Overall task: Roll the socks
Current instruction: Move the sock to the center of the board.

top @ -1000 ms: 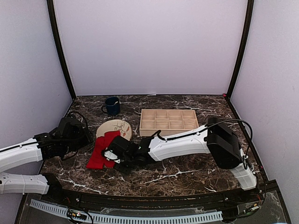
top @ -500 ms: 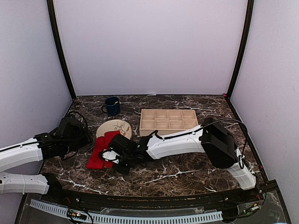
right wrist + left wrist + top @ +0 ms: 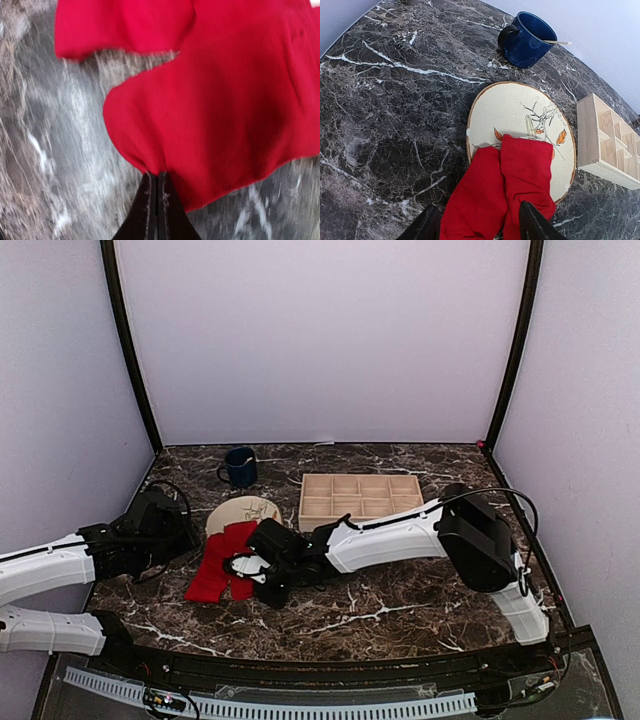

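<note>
We see two arms of the same build. The left arm has smooth white shells and black joints, with a thin black cable looping at its wrist. The right arm has a long white shell and a bulky black elbow block. Its fingers are thin, black and tapered.
</note>
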Tool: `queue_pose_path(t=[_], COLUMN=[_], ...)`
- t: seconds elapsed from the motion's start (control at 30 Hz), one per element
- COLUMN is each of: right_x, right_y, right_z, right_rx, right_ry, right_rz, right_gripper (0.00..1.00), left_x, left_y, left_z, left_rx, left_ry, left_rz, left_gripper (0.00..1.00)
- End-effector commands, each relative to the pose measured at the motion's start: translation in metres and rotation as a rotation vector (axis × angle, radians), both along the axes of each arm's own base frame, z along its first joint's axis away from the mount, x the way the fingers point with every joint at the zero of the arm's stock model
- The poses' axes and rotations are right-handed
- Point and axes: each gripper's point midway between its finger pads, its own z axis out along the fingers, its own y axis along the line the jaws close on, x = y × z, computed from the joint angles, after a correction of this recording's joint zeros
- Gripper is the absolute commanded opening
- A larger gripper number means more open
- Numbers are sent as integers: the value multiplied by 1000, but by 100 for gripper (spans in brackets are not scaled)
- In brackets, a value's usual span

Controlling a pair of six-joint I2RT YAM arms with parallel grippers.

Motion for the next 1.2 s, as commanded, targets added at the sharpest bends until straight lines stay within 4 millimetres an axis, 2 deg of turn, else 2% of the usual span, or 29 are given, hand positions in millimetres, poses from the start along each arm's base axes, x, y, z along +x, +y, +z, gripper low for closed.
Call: queue_pose_path(t=[0.0, 0.13, 0.27, 0.43, 0.6, 0.73, 0.8, 0.87, 1.17], right_x=[0, 0, -5, -12, -24, -35, -38, -45, -70], right_y=[-28, -49, -69, -88, -110, -121, -121, -132, -147], right_z=[13, 23, 25, 31, 28, 23, 23, 12, 8], right_rx=[-21, -32, -37, -29, -30, -38, -32, -50, 9], right_ry=[6, -6, 5, 36, 83, 127, 151, 191, 331], right_rz=[-71, -113, -147, -196, -243, -262, -280, -312, -466], right_gripper=[2, 2, 2, 2, 2, 2, 2, 2, 2], left_x=[4, 6, 9, 16, 23, 23, 20, 15, -6], left_y=[0, -3, -10, -30, -65, -98, -116, -133, -188], left_z=[7, 9, 8, 6, -6, -16, -17, -19, -41], left_rx=[11, 23, 39, 57, 58, 40, 35, 42, 111], left_ry=[-25, -27, -14, 8, 63, 91, 77, 71, 143], left_rz=[9, -14, -50, -158, -314, -434, -504, -572, -778], left_gripper=[55, 55, 55, 55, 52, 51, 51, 51, 50])
